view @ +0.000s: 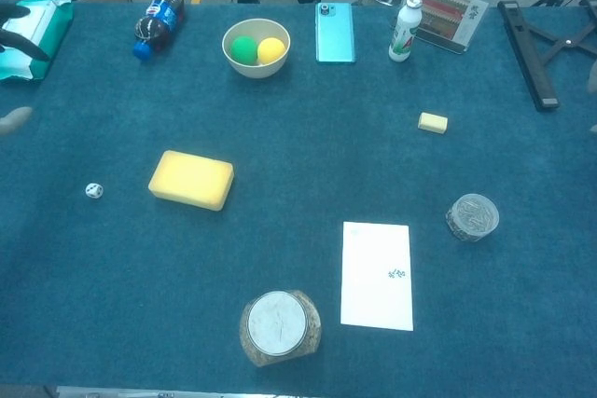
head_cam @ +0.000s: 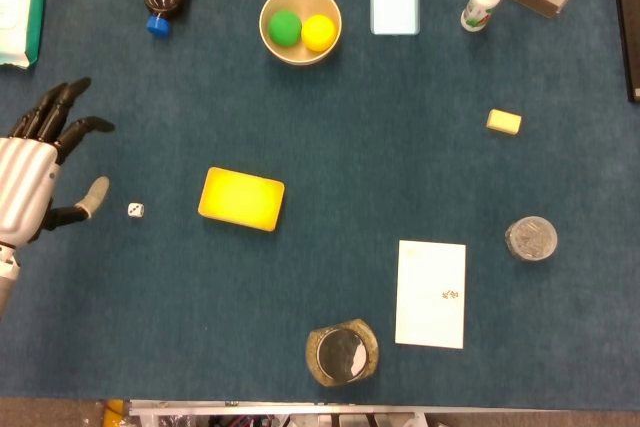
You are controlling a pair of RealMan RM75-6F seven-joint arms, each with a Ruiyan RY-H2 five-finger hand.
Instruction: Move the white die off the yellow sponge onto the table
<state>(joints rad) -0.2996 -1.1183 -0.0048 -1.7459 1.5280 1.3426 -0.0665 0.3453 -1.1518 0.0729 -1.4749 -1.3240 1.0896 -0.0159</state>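
Fingers point(head_cam: 62, 119) of the left hand point(head_cam: 28, 182) are spread and hold nothing, and that hand hangs at the left edge of the head view, just beside the white die point(head_cam: 135, 210). The die lies on the bare blue table point(head_cam: 330, 157), a little to the right of the thumb tip and apart from it, so the hand's open side faces it. Further right, with a clear strip of cloth between, sits the yellow sponge point(head_cam: 241, 198), its top bare; the die is off it and touches nothing but the table. A cube has no long axis to speak of, so the only relation that counts is that the die lies between the left hand and the sponge, nearer the hand. The right hand is hard to make out: only a pale blur shows at the right border of the chest view, and I cannot tell how its fingers stand; it is in any case well apart from the die. Judging from how things lie, the task looks done, and all that remains is for the left hand to draw away without brushing the die.
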